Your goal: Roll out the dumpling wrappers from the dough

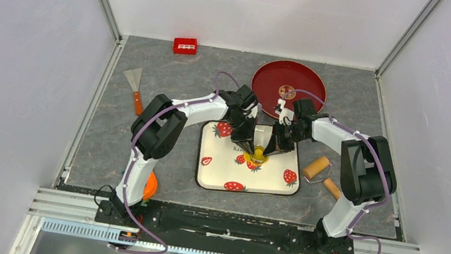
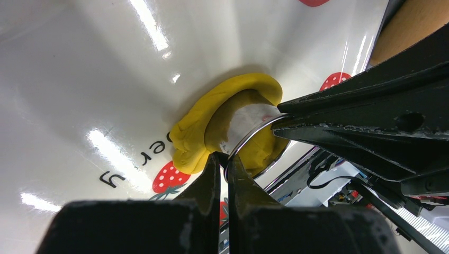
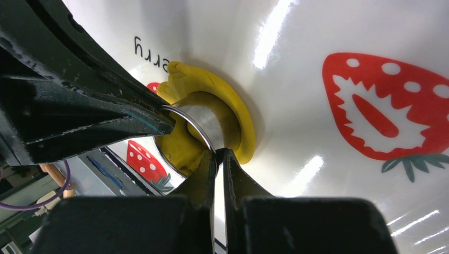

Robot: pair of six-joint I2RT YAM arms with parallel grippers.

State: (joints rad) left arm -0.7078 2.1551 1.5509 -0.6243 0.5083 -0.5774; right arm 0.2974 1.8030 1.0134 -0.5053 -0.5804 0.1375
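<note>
A lump of yellow dough [image 2: 231,96] lies flattened on the white strawberry-print mat [image 1: 268,182]. A shiny metal ring cutter [image 2: 248,133] stands pressed into the dough, which bulges around its outside. My left gripper [image 2: 225,159] is shut on the ring's rim on one side. On the opposite side my right gripper [image 3: 218,154] is shut on the same ring cutter [image 3: 205,123], with dough [image 3: 238,103] curling round it. From above, both grippers [image 1: 248,146] [image 1: 267,149] meet over the dough [image 1: 256,155]. The dumpling wrappers are out of view.
A red plate [image 1: 305,75] sits behind the mat with a round gold emblem at its centre. A tan wooden roller [image 1: 316,167] lies right of the mat. A scraper [image 1: 134,86] lies at the left, a red box [image 1: 185,45] at the back.
</note>
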